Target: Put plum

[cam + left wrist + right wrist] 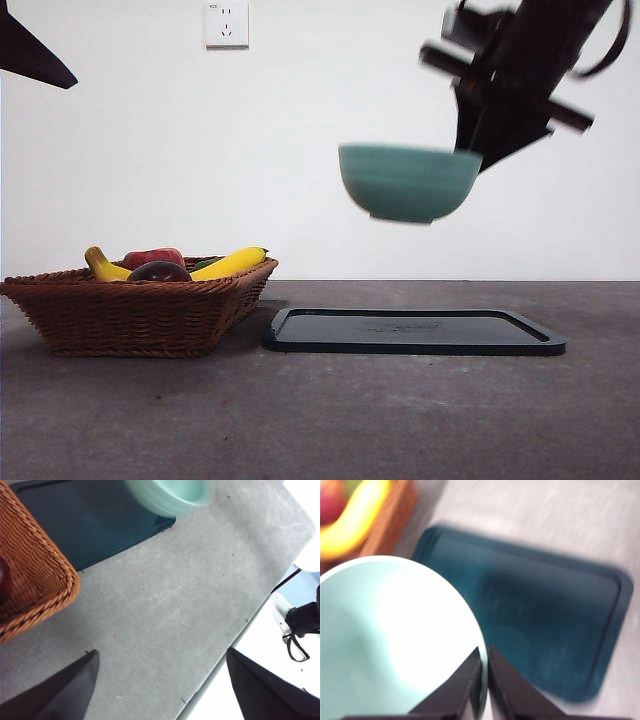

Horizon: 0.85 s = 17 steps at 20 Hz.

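The plum [158, 271] is dark maroon and lies in the wicker basket [140, 315] at the left, next to yellow bananas [232, 263] and a brighter red fruit [153, 257]. My right gripper [475, 150] is shut on the rim of the teal bowl [408, 182] and holds it in the air above the dark tray [412, 331]. In the right wrist view the jaws [484, 652] pinch the bowl's rim [395, 640] over the tray [545, 615]. My left gripper [162, 651] is open and empty, above bare table beside the basket [35, 580].
The left arm shows only as a black tip [30, 50] at the top left corner. The table edge [235, 640] runs close to the left gripper. A wall socket [226, 22] is on the back wall.
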Tool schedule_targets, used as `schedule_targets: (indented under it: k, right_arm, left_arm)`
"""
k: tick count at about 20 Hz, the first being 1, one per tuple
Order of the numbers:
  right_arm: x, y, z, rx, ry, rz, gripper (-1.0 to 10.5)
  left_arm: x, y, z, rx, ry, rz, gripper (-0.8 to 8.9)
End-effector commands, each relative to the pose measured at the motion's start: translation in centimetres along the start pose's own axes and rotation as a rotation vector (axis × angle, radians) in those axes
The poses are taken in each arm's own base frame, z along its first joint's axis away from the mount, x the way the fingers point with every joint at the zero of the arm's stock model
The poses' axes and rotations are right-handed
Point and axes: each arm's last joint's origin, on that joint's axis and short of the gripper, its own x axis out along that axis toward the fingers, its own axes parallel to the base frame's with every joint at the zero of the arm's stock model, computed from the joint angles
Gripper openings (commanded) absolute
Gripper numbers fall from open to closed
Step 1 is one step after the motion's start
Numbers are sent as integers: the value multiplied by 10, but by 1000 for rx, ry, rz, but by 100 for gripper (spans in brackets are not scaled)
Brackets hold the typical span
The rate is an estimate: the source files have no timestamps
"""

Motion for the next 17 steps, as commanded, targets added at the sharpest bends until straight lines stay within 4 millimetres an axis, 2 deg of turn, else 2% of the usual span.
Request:
schedule_targets:
  k: [1,4,7,13,17]
  right_arm:
    - [-22,14,-4,-61,-12,19,8]
    - [-42,27,-22,-98,-29,45,8]
    - [-44,33,-45,-128,-10,36,8]
    - [-9,41,-82,-146,47,61,8]
    - [12,38,-105,-134,81,50,8]
  left_arm:
    - [-2,-2,6,39,-20,-6,405]
    - [-2,-2,6,38,-20,-6,405]
    - [-2,-2,6,39,-20,-6,405]
    - [-2,-2,6,39,-20,-6,404]
    - [-2,-2,6,39,-20,-6,405]
